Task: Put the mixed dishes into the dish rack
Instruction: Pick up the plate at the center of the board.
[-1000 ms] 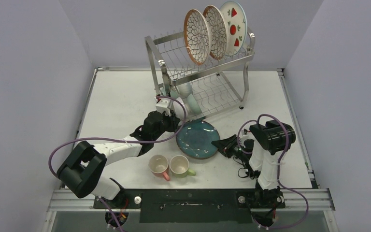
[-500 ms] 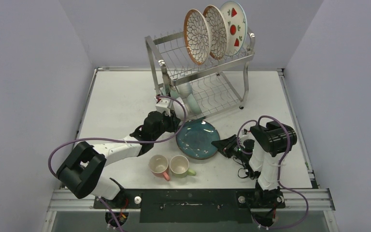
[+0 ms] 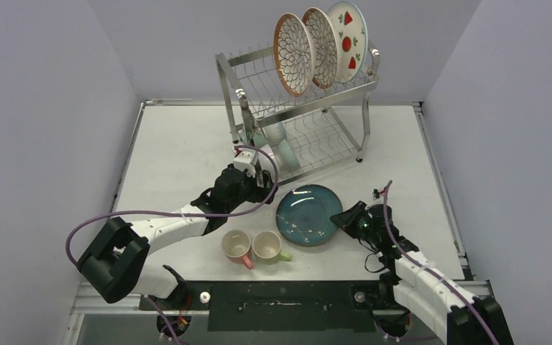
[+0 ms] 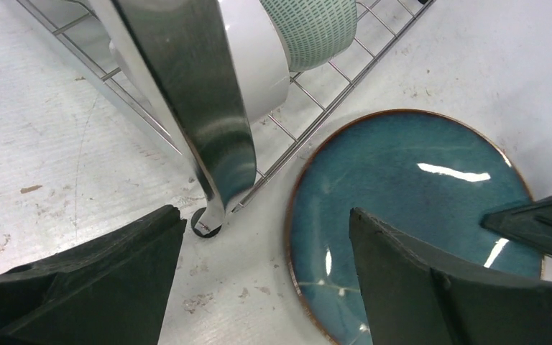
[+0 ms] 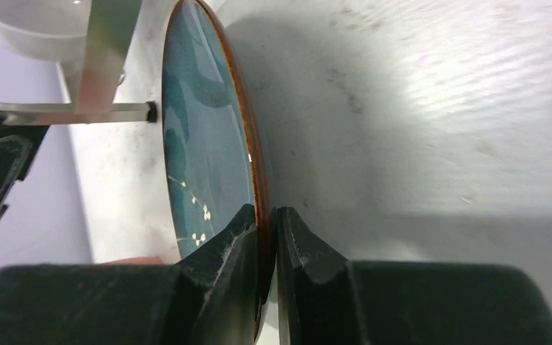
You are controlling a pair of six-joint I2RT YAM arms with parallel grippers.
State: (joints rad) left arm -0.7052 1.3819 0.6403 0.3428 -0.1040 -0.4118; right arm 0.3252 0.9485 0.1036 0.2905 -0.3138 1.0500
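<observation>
A dark teal plate (image 3: 307, 214) with a brown rim lies low over the table in front of the dish rack (image 3: 295, 108). My right gripper (image 3: 346, 218) is shut on its right rim (image 5: 266, 215). My left gripper (image 3: 264, 188) stands open beside the plate's left edge, touching nothing, with the rack's front foot (image 4: 205, 219) between its fingers (image 4: 86, 287). Two petal-pattern plates (image 3: 292, 54) and a strawberry plate (image 3: 348, 32) stand in the rack's top tier. A mint-green bowl (image 4: 309, 29) and a white bowl (image 4: 255, 65) sit on the lower tier.
A pink mug (image 3: 236, 246) and a green mug (image 3: 267, 246) lie side by side near the table's front edge, just left of the teal plate. The rack's steel leg (image 4: 201, 108) rises close in front of my left gripper.
My left gripper has opened and let go of the teal plate's left rim. The right gripper has risen slightly and drawn the plate a little to the right.
</observation>
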